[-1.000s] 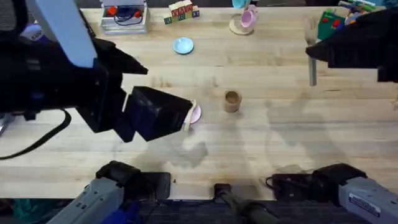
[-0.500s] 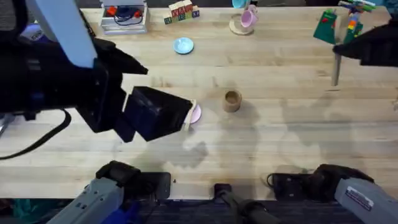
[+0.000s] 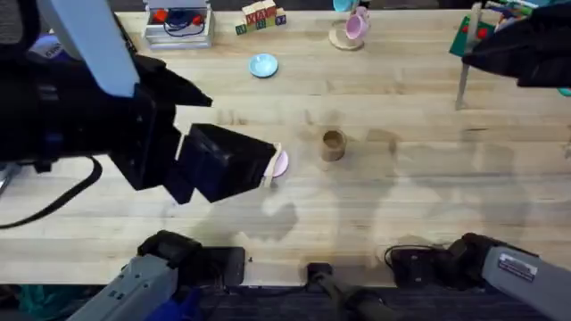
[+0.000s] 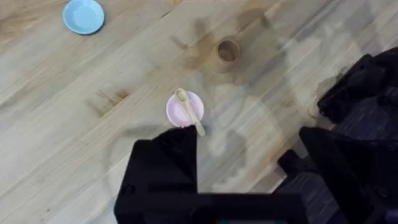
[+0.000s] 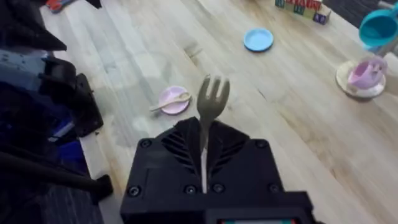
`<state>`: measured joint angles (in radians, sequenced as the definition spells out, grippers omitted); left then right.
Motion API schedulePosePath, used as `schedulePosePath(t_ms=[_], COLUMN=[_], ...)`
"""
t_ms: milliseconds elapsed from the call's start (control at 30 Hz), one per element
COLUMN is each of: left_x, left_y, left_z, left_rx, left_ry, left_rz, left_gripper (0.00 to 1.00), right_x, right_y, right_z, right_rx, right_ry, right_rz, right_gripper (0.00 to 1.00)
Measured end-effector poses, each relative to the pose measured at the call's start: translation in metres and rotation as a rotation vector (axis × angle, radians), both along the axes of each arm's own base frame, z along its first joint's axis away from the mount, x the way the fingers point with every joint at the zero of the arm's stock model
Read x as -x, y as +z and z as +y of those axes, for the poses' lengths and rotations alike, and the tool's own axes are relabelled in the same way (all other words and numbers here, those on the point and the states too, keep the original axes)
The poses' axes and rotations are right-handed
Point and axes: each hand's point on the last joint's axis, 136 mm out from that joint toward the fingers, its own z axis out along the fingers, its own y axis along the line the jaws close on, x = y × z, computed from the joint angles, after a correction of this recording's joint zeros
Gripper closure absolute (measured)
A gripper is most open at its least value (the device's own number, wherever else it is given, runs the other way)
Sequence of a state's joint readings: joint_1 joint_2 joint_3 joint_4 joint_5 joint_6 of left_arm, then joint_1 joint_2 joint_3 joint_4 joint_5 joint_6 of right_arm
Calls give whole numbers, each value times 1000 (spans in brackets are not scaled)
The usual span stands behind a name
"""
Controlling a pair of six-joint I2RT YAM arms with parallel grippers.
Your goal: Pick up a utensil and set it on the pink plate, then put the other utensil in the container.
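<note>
The wooden spoon (image 4: 189,111) lies across the pink plate (image 4: 184,110), its handle sticking out over the rim. High above the plate, my left gripper (image 4: 249,165) stands open and holds nothing. In the overhead view the left gripper (image 3: 268,168) covers the left part of the pink plate (image 3: 281,163). To the plate's right the brown wooden container (image 3: 333,144) stands upright. At the table's far right my right gripper (image 3: 471,61) is raised and shut on the wooden fork (image 3: 461,89). In the right wrist view the fork (image 5: 211,102) has its tines pointing away from the right gripper (image 5: 204,149).
A light blue plate (image 3: 262,65) lies behind the pink one. At the back edge a pink mug (image 3: 356,27) sits on a coaster beside letter blocks (image 3: 260,16) and a stack of toys (image 3: 178,25). Green toys (image 3: 470,34) sit at the back right.
The right arm swung right with the fork, then came back left and toward the back of the table. The left arm, spoon and plate have not moved.
</note>
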<state>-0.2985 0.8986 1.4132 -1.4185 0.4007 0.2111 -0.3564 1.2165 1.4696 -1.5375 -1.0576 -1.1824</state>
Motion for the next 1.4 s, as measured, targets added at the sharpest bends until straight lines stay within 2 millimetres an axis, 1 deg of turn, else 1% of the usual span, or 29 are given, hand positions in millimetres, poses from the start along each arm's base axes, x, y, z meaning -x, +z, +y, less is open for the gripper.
schedulePosePath(t_ms=[33, 67, 200, 367, 500, 767, 800, 1067, 1267, 1400], left_x=[0, 0, 0, 0, 0, 0, 0, 0, 0, 0], left_y=[0, 0, 0, 0, 0, 0, 0, 0, 0, 0], left_z=[0, 0, 0, 0, 0, 0, 0, 0, 0, 0], left_rx=[0, 0, 0, 0, 0, 0, 0, 0, 0, -1], left_ry=[0, 0, 0, 0, 0, 0, 0, 0, 0, 1], left_rz=[0, 0, 0, 0, 0, 0, 0, 0, 0, 0], left_gripper=[8, 7, 7, 7, 8, 8, 8, 8, 8, 8], right_x=[-8, -9, -12, -13, -10, 2, 1, -7, -21, -28], right_y=[-3, -5, -6, -4, -3, -4, -16, -46, -63, -77], right_z=[-1, -1, 1, 5, 15, 44, 51, 55, 56, 62], right_rx=[-22, -33, -92, -104, -84, -74, -77, -136, -177, -198], right_ry=[17, 18, 24, 61, 135, 302, 364, 427, 448, 484], right_rz=[9, 21, 75, 39, -27, -96, -102, -118, -112, -89], right_gripper=[969, 969, 969, 969, 969, 969, 969, 969, 969, 969])
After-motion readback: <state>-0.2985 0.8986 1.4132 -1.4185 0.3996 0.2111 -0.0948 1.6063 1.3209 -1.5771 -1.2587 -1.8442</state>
